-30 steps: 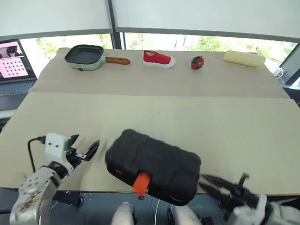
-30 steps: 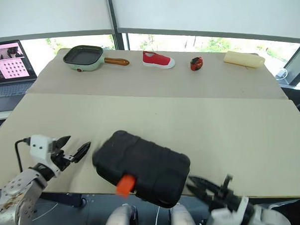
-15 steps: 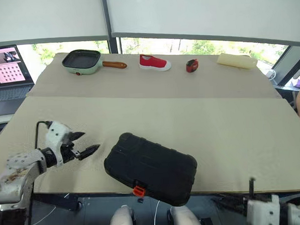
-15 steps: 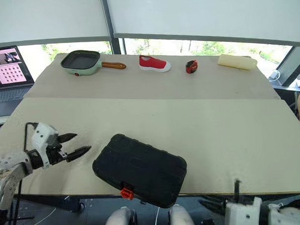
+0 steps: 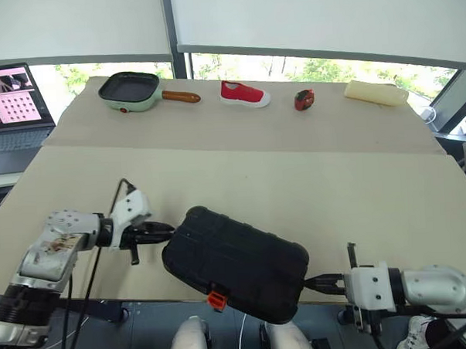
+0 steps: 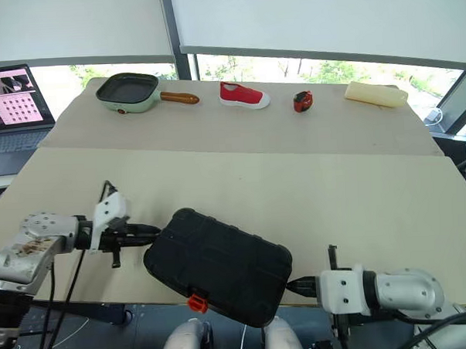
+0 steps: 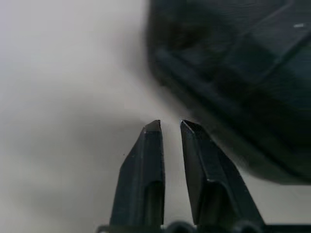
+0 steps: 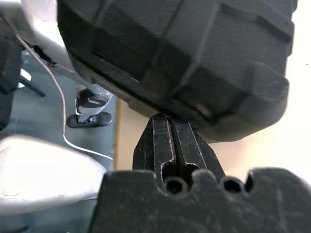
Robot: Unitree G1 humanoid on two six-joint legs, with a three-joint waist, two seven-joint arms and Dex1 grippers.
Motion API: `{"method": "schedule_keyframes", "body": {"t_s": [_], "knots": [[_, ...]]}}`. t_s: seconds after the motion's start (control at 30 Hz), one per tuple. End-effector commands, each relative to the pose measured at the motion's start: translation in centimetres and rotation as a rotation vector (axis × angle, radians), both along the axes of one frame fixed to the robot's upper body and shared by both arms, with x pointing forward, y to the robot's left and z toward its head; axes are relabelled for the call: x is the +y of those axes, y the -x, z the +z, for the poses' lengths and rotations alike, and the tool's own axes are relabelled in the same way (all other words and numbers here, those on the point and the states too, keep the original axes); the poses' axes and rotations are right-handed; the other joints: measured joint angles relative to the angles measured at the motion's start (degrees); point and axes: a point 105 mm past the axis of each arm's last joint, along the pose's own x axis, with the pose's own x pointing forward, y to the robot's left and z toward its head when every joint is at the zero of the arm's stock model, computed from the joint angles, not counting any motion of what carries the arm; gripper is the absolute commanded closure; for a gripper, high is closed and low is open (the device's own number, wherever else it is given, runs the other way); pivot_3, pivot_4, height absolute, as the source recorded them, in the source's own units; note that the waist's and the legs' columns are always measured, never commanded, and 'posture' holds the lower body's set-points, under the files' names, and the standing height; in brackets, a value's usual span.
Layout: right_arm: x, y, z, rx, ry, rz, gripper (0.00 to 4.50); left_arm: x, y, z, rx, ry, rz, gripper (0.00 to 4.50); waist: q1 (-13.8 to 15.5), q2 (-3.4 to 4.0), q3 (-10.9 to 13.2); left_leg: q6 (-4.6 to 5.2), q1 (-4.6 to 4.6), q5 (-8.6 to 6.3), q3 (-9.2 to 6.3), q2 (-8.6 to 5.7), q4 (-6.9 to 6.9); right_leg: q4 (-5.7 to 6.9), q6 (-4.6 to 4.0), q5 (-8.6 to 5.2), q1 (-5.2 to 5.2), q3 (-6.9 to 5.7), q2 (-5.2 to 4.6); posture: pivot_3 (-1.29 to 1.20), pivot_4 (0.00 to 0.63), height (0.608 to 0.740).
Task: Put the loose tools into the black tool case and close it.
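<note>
The closed black tool case [image 5: 237, 261], rigid and probably heavy, is overhanging the counter's [image 5: 357, 192] near edge. The left hand [image 5: 164, 230], nearly pressed together, and the right hand [image 5: 309, 282], pressed together, are flanking its ends, pinching nothing; its ends look like the best holds.

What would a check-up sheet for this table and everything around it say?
Surface: beige table, mostly bare in the middle.
Job's things: black tool case closed, lying skewed, near corner over the table's front edge, orange latch facing the robot. Loose tools: nothing seen.
Clutter: along the far edge, green pan, red shoe, red-and-black tape measure, pale yellow roll.
Grippers: left pincer nearly shut, tips at the case's left end; right pincer shut, tips against the case's right end.
Cables: black cable looping off the left wrist.
Surroundings: laptop at the left, windows behind.
</note>
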Motion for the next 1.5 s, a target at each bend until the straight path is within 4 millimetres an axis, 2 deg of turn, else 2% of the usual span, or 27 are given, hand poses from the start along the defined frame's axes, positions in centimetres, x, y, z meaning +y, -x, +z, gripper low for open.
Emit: {"method": "schedule_keyframes", "body": {"t_s": [0.03,0.23,0.37,0.47,0.53,0.67,0.77,0.87,0.93,1.0,1.07,1.17,1.23,1.3,1.4,1.5], "knots": [[0.8,-2.6,2.0,-0.057,-0.109,-0.079,4.50,-2.7,1.2,0.3,0.009,0.045,-0.133,3.79,-0.22,-0.02,0.00,0.00,0.02,0.00,0.00,0.00,0.01,0.02,0.00,0.00,0.01,0.00,0.00,0.00,0.150,0.740],[-0.6,-8.1,4.2,-0.166,-0.184,-0.280,4.50,-5.2,1.1,1.3,0.014,0.135,-0.121,3.79,-0.31,0.11,0.09,0.02,0.02,0.09,0.06,-0.04,0.08,0.03,0.07,0.19,-0.01,0.06,-0.03,0.00,0.150,0.740],[-1.6,-10.3,4.1,-0.186,-0.177,-0.360,4.50,-6.2,1.3,1.9,0.012,0.173,-0.109,3.79,0.33,0.23,0.16,0.07,-0.15,0.11,0.04,-0.12,0.08,0.04,0.13,0.19,-0.13,0.06,-0.07,0.00,0.150,0.740],[-2.4,-11.0,3.8,-0.194,-0.153,-0.389,4.50,-6.0,1.8,2.1,0.017,0.166,-0.095,3.79,0.40,0.23,0.15,0.09,-0.62,0.10,0.02,-0.12,0.08,0.05,0.16,0.19,-0.58,0.05,-0.06,0.00,0.150,0.740],[-3.0,-10.8,3.5,-0.185,-0.121,-0.385,4.50,-5.3,2.1,2.1,0.028,0.145,-0.086,3.79,0.38,0.24,0.15,0.09,-1.01,0.10,0.01,-0.19,0.10,0.30,0.19,0.22,-1.07,0.11,-0.08,0.00,0.150,0.740],[-4.6,-8.7,2.6,-0.106,-0.050,-0.370,4.50,-2.6,2.7,2.3,0.063,0.066,-0.077,3.79,0.46,0.25,0.15,0.10,-0.96,0.10,-0.02,-0.16,0.09,0.29,0.19,0.21,-1.00,0.06,-0.06,0.00,0.150,0.740],[-5.6,-6.5,1.7,-0.026,0.000,-0.351,4.50,-0.5,2.2,2.9,0.076,0.001,-0.066,3.79,0.45,0.26,0.16,0.10,-0.88,0.09,-0.01,-0.16,0.09,0.27,0.19,0.21,-0.94,0.05,-0.06,0.00,0.150,0.740],[-5.5,-4.5,0.9,0.060,0.021,-0.317,4.50,0.6,0.8,3.8,0.060,-0.023,-0.060,3.79,0.54,0.27,0.16,0.08,-0.84,0.12,0.00,-0.18,0.10,0.30,0.18,0.21,-0.92,0.05,-0.07,0.00,0.150,0.740],[-4.3,-2.6,0.3,0.139,0.008,-0.258,4.50,0.1,-1.6,4.7,-0.017,-0.024,-0.055,3.79,0.94,0.28,0.17,0.10,-0.82,0.17,0.01,-0.18,0.12,0.29,0.19,0.21,-0.90,0.06,-0.07,0.00,0.150,0.740],[-3.1,-1.7,0.2,0.179,-0.008,-0.221,4.50,-0.8,-3.6,5.2,-0.078,-0.015,-0.059,3.79,1.09,0.23,0.14,0.11,-0.82,0.22,-0.04,-0.19,0.18,0.30,0.20,0.21,-0.86,0.02,-0.02,0.00,0.150,0.740],[-1.5,-1.3,0.2,0.196,-0.038,-0.200,4.50,-3.2,-5.6,5.6,-0.140,0.014,-0.089,3.79,1.13,0.23,0.14,0.11,-0.80,0.22,-0.05,-0.20,0.25,0.29,0.23,0.24,-0.75,0.03,-0.02,0.00,0.150,0.740],[-0.2,-1.7,0.1,0.196,-0.061,-0.208,4.50,-6.5,-7.2,5.4,-0.189,0.025,-0.161,3.79,1.04,0.21,0.13,0.13,-0.94,0.21,-0.08,-0.22,0.46,0.29,0.30,0.29,-0.76,0.04,-0.03,0.00,0.150,0.740],[0.0,-2.7,-0.2,0.163,-0.055,-0.239,4.50,-8.6,-7.8,4.6,-0.202,-0.001,-0.220,3.79,0.75,0.18,0.13,0.16,-1.03,0.19,-0.09,-0.24,0.54,0.27,0.34,0.31,-0.81,0.05,-0.02,0.00,0.150,0.740],[-0.3,-4.1,-0.4,0.117,-0.039,-0.293,4.50,-9.7,-7.9,3.6,-0.198,-0.040,-0.278,3.79,0.56,0.18,0.14,0.16,-1.12,0.19,-0.10,-0.25,0.57,0.29,0.34,0.33,-0.90,0.08,-0.02,0.00,0.150,0.740],[-1.2,-6.4,-0.1,0.029,-0.026,-0.386,4.50,-10.2,-7.4,2.4,-0.171,-0.085,-0.351,3.79,0.20,0.20,0.12,0.17,-1.12,0.19,-0.12,-0.27,0.56,0.30,0.34,0.32,-0.92,0.09,-0.01,0.00,0.150,0.740],[-1.9,-8.2,0.7,-0.029,-0.049,-0.470,4.50,-9.9,-6.3,2.2,-0.116,-0.082,-0.417,3.79,-0.03,0.21,0.13,0.18,-1.14,0.18,-0.12,-0.28,0.54,0.31,0.34,0.32,-0.95,0.09,-0.01,0.00,0.150,0.740]]}}
